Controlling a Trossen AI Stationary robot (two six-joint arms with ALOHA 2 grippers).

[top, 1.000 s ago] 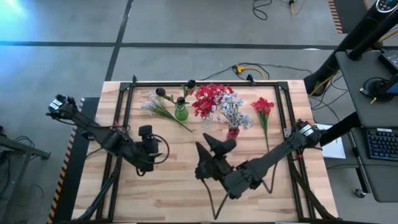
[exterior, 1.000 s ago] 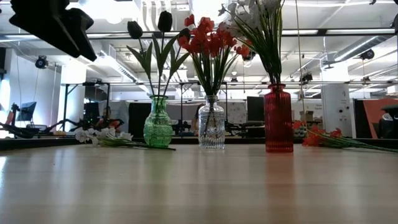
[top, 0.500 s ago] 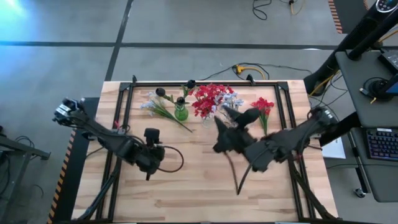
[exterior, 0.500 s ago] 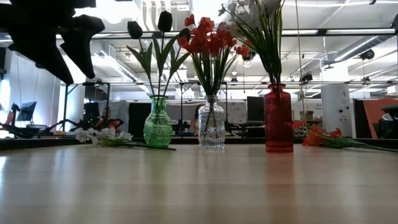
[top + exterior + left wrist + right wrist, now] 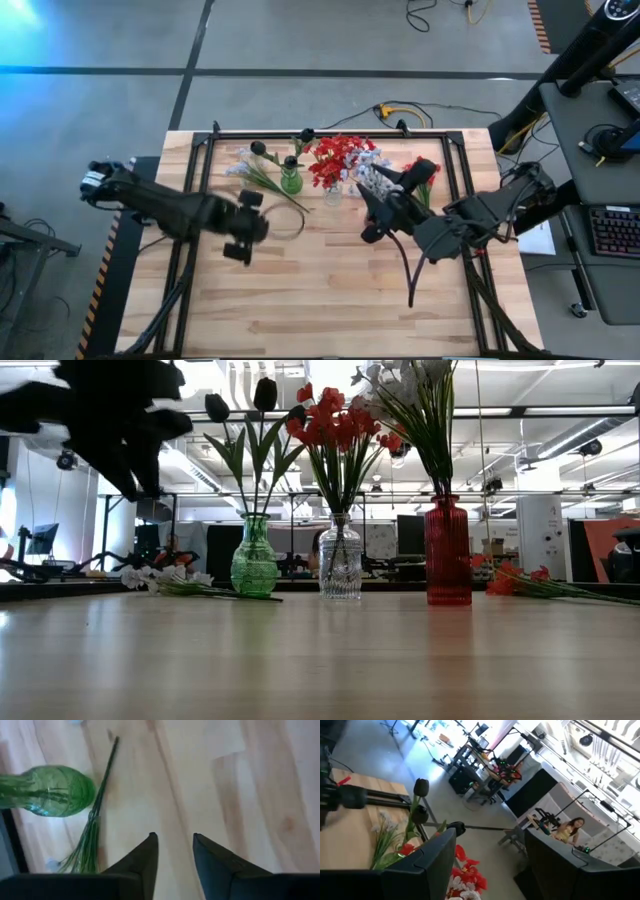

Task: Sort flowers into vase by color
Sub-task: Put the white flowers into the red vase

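Observation:
Three vases stand in a row at the table's far side. The green vase (image 5: 254, 557) holds dark buds (image 5: 240, 402), the clear vase (image 5: 340, 557) red flowers (image 5: 335, 155), and the red vase (image 5: 447, 550) pale flowers (image 5: 410, 380). A loose pale spray (image 5: 250, 170) lies flat left of the green vase (image 5: 50, 790), its stem (image 5: 100, 810) on the wood. A loose red spray (image 5: 422, 172) lies at the far right. My left gripper (image 5: 175, 847) hovers open near the green vase. My right gripper (image 5: 490, 837) is open, high over the red vase.
Black frame rails (image 5: 200, 200) run along the table's left, right and far edges. The near half of the wooden table (image 5: 300, 290) is bare. A person (image 5: 567, 830) sits far off in the room beyond the table.
My left gripper has gone toward the far edge and the green vase, rolling as it went. My right gripper has swung up from the table's middle toward the far right, over the red vase. The flowers and vases have stayed put.

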